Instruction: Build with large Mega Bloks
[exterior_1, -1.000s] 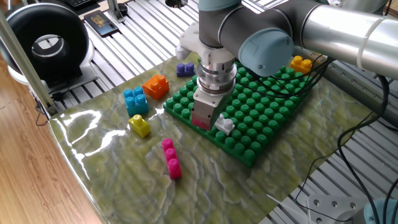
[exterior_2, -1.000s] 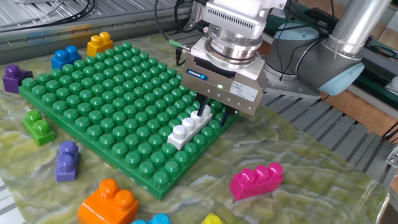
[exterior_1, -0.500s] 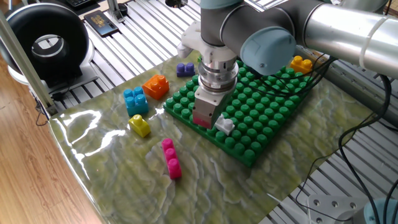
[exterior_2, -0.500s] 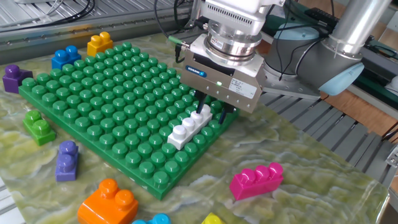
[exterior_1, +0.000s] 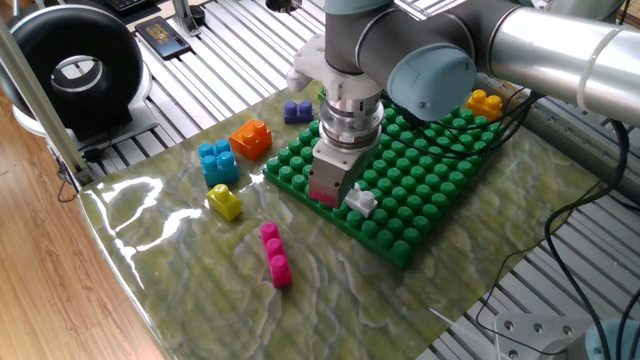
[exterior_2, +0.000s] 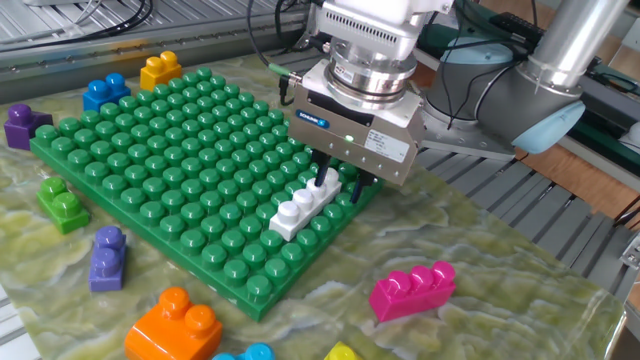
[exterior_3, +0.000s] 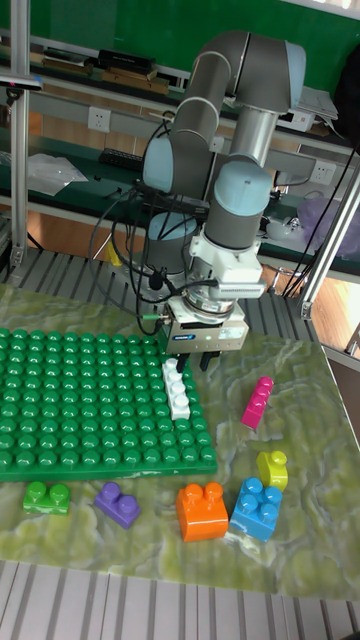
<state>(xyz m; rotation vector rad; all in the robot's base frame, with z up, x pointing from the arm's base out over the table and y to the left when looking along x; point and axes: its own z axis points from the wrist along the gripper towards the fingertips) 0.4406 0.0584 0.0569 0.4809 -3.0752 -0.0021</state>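
A long white Mega Blok (exterior_2: 305, 205) (exterior_3: 178, 390) (exterior_1: 360, 201) sits pressed onto the near edge of the big green baseplate (exterior_2: 170, 160) (exterior_1: 430, 180) (exterior_3: 80, 400). My gripper (exterior_2: 338, 185) (exterior_3: 193, 364) hangs just above the brick's far end, open, one finger over the brick and the other off to its right. Loose on the mat lie a pink brick (exterior_2: 412, 288) (exterior_1: 274, 255), a yellow one (exterior_1: 225, 202), a blue one (exterior_1: 217, 162), an orange one (exterior_2: 175, 325) (exterior_1: 251, 138) and a purple one (exterior_2: 108, 258).
Beyond the baseplate's far side lie a yellow-orange brick (exterior_2: 160, 68), a blue brick (exterior_2: 104, 90) and a dark purple brick (exterior_2: 22, 122); a small green brick (exterior_2: 60, 203) lies beside the plate. A black round device (exterior_1: 70, 70) stands past the mat's corner.
The gripper has partly closed above the white brick, which has stayed in place on the baseplate.
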